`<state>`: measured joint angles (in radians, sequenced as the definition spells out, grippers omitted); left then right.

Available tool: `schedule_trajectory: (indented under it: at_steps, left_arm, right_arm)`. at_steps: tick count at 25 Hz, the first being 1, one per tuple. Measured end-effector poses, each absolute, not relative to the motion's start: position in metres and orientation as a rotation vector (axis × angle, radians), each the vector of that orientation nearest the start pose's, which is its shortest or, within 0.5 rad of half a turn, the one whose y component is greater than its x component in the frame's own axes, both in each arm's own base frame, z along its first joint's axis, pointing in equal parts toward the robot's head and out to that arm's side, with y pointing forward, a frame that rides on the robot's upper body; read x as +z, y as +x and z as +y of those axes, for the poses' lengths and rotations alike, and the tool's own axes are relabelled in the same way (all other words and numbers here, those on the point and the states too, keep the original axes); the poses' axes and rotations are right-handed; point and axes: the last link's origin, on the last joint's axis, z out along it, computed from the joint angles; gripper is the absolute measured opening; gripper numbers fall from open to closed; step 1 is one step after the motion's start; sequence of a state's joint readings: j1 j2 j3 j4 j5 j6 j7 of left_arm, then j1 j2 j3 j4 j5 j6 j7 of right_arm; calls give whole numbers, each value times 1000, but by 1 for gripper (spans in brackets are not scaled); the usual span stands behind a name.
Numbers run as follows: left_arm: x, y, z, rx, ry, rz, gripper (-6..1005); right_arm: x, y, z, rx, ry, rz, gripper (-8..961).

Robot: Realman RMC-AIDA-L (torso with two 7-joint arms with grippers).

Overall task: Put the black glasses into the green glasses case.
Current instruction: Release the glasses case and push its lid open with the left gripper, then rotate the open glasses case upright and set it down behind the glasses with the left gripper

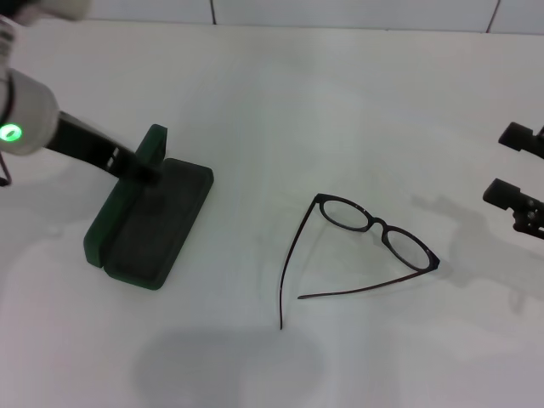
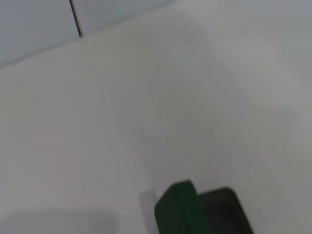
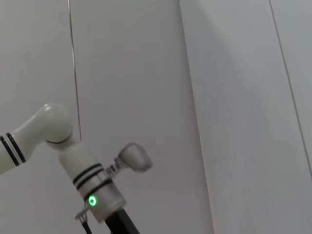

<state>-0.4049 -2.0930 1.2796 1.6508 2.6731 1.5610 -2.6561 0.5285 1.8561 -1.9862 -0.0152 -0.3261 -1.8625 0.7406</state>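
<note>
Two task items lay well apart: green glasses case open under the left gripper, grip undeterminable; black glasses untouched at centre, awaiting pickup by the spread, empty right gripper.

table: white, matte | wall: pale panels, dark seams

Black glasses, dark green glasses case, white table.

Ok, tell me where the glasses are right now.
In the head view the glasses lie unfolded on the table, right of centre, apart from the open case and short of the right gripper.
</note>
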Motion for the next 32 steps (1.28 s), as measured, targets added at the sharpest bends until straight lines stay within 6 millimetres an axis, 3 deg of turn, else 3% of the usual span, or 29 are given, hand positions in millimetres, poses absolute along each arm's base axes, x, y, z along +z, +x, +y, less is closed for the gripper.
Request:
schedule_trajectory:
  at_steps: [7,19,27,32]
  left_arm:
    - [37,-214,347,420,-2296,-1077,712]
    - [35,-226,348,528,-2251,-1100,667]
    - [37,-215,350,505,-2267,-1039,352]
    - [41,-186,360,452,-2343,-885,225]
  right_arm:
    - [32,273,284,1288,-2482,235,766]
    - [31,276,282,1282,-2463,255,765]
    - [29,280,279,1273,-2455,281,764]
    - [31,283,271,1292,-2451,285,764]
